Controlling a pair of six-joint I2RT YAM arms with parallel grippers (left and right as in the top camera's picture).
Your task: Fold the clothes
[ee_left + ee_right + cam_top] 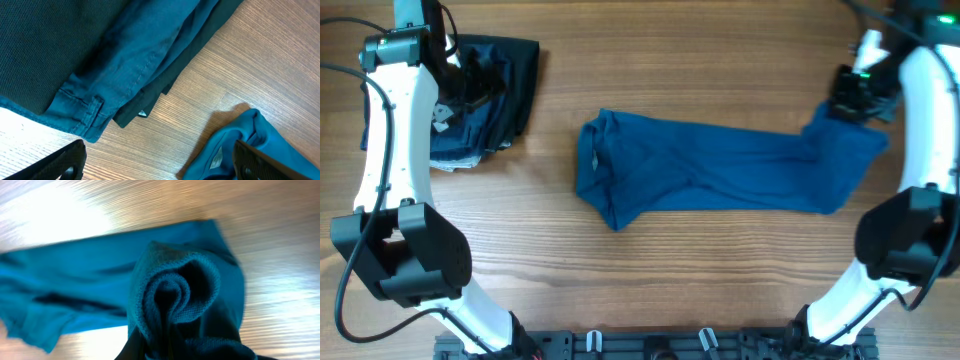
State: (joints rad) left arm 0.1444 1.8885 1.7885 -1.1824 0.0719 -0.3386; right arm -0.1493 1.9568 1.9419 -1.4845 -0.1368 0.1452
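While our right gripper (pixel 853 97) clamps the bunched blue garment (pixel 720 170), our left gripper (pixel 160 161) gapes empty over dark clothes (pixel 75 50).

Light-brown wood-grain table (pixel 720 60), bright glare patches on its surface.

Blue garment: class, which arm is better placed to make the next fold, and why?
Right. The right gripper is shut on one end of the blue garment, fabric bunched between its fingers. The left gripper hovers open beside the dark clothes pile.
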